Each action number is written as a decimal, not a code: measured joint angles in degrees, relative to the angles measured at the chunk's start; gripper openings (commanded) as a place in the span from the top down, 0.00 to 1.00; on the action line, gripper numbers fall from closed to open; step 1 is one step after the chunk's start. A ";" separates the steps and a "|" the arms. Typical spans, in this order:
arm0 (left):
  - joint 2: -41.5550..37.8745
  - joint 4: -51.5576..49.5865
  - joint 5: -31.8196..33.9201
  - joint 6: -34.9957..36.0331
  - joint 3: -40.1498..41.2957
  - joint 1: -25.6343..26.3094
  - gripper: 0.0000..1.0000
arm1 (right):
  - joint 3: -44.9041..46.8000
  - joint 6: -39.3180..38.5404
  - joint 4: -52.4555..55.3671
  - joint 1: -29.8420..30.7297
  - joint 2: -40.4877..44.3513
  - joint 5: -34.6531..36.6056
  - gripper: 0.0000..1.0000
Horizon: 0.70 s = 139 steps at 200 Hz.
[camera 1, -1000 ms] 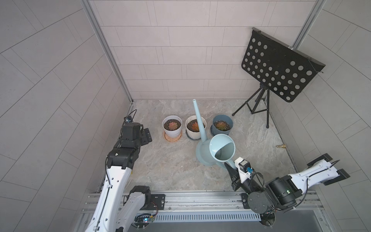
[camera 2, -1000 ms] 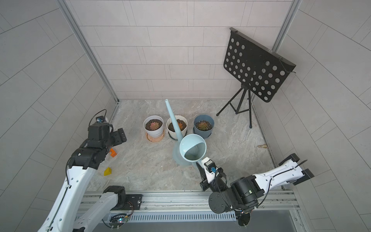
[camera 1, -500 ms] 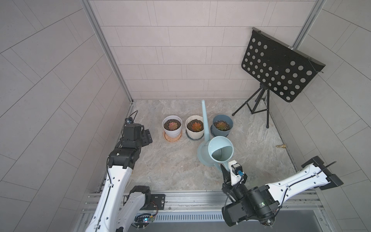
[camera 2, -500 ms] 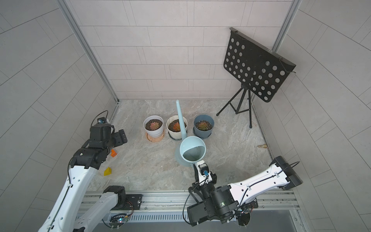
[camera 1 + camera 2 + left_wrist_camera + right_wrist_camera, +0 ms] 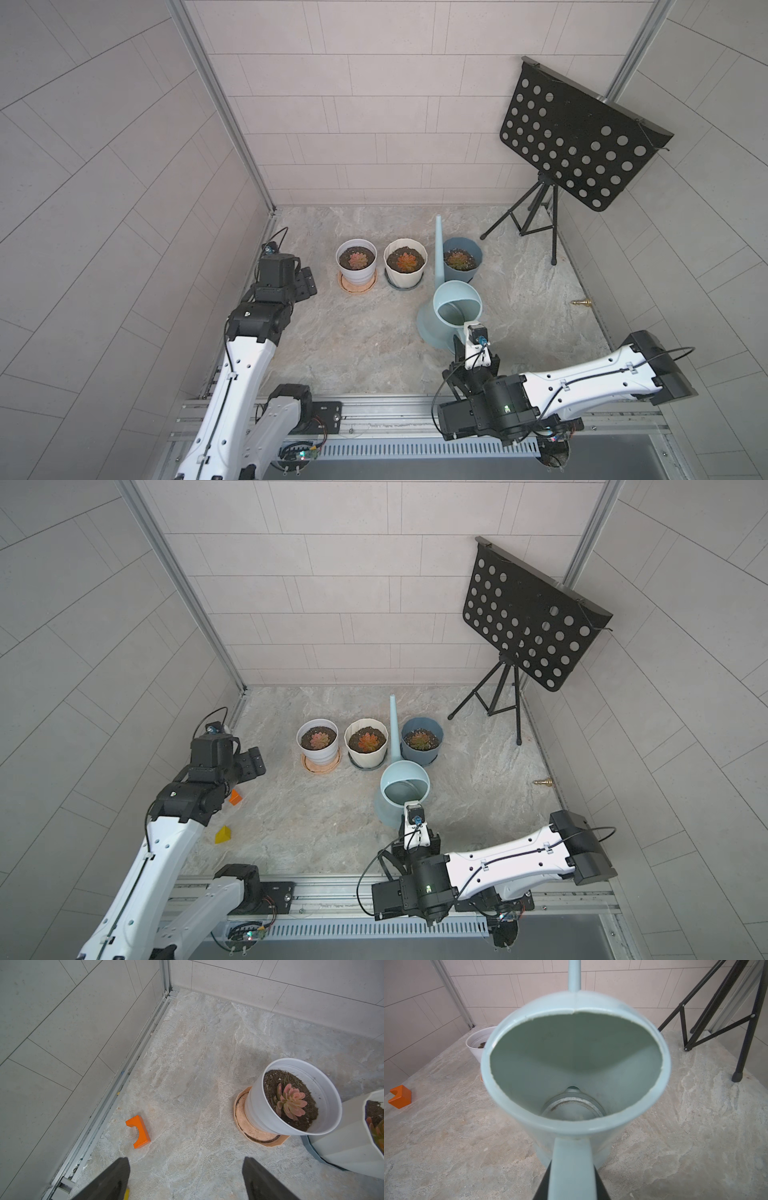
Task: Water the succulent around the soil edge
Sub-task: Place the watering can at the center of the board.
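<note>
Nearby: watering can (image 5: 388, 808), orange block (image 5: 235, 797), music stand (image 5: 532, 621).

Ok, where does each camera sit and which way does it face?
Top views: high above the base, looking down at the marble-look tabletop; both arms show.
Left wrist: near the left wall, looking down at the white plastic pot and orange arch block; left jaws show, open.
Right wrist: behind the pale blue watering can, facing the back wall; right jaws shut on its handle.
Shared: both wrists see that pot and block.
</note>
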<state>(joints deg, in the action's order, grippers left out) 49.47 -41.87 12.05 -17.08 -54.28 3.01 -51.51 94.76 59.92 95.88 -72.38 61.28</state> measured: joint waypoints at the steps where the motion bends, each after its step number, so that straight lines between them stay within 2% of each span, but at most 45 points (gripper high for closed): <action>1: 0.02 0.00 0.00 0.00 0.00 0.00 0.08 | -0.04 -0.02 -0.17 -0.07 -0.15 -0.07 1.00; 97: 0.63 0.04 -0.33 0.02 0.00 0.00 0.08 | -2.93 -5.09 -10.91 -4.87 -8.33 -5.46 1.00; 103: 0.63 0.04 -0.37 0.02 0.00 0.00 0.07 | -3.17 -5.40 -11.21 -5.03 -8.72 -5.44 0.94; 117: 0.63 0.04 -0.46 0.02 0.00 0.00 0.07 | -3.96 -5.70 -11.28 -5.27 -9.68 -5.53 0.69; 139: 0.63 0.04 -0.50 0.02 0.00 0.00 0.08 | -5.40 -5.79 -11.93 -5.31 -11.74 -5.38 0.64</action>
<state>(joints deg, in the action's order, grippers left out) 50.11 -41.82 11.55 -17.06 -54.28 3.01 -56.90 88.97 47.99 90.56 -84.12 55.90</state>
